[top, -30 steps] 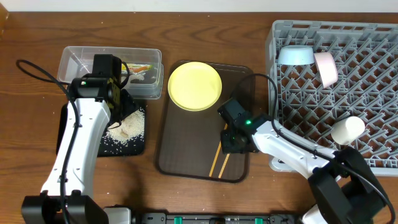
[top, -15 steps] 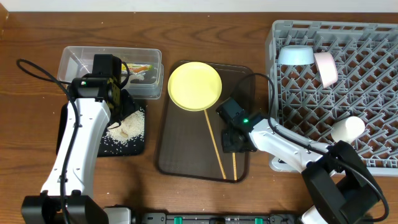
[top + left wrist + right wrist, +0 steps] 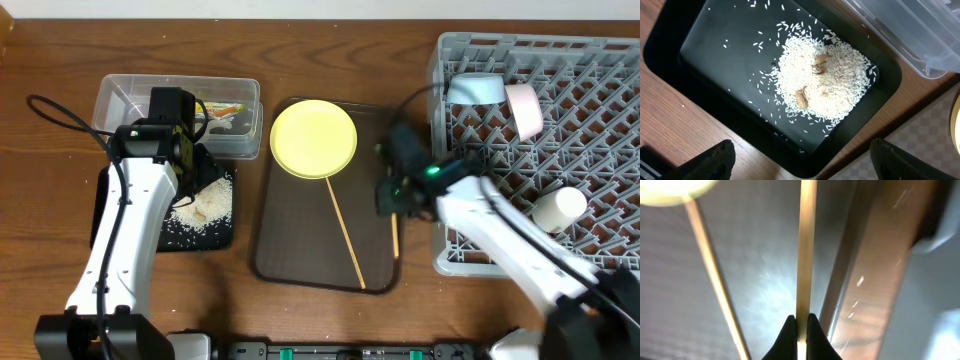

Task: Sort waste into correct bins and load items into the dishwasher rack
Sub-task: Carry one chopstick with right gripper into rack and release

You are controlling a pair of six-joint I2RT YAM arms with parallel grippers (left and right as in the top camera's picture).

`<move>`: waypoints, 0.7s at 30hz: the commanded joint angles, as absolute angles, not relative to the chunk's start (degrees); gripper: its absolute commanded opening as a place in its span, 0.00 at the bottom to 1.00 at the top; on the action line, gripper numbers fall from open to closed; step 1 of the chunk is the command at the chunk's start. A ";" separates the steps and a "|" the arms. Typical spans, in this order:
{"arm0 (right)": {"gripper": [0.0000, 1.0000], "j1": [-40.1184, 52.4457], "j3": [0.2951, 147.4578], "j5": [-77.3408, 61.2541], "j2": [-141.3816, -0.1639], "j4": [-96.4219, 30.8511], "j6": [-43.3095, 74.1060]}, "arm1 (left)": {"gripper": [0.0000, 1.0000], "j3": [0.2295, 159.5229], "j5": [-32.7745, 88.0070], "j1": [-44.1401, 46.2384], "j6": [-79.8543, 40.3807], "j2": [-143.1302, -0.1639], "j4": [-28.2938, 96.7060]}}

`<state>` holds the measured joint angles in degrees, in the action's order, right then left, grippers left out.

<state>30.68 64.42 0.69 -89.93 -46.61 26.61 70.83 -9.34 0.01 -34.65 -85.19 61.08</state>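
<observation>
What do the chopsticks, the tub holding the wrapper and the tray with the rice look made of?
Chopsticks: likely wood or bamboo, slim tan sticks with a dull finish. Tub: clear plastic, since the table shows through its walls. Tray: probably black plastic, smooth and faintly glossy, with rounded moulded corners.

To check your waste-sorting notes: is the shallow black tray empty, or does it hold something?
Not empty. The black tray holds a heap of white rice grains with a few tan bits mixed in.

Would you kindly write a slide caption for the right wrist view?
Right claw shut on one slim wooden chopstick over the brown tray, the other chopstick lying alongside.
</observation>
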 commanded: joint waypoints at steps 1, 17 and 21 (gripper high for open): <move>0.01 27.03 68.18 2.17 -85.34 -47.90 18.85 | 0.89 71.48 -9.52 -0.32 -34.22 -85.41 61.23; 0.01 10.79 67.16 2.31 -86.02 -54.96 9.10 | 0.89 71.48 -9.56 -0.32 -34.09 -85.41 61.21; 0.08 10.96 66.96 2.09 -88.05 -55.02 8.91 | 0.89 71.48 -9.54 -0.32 -34.11 -85.41 60.99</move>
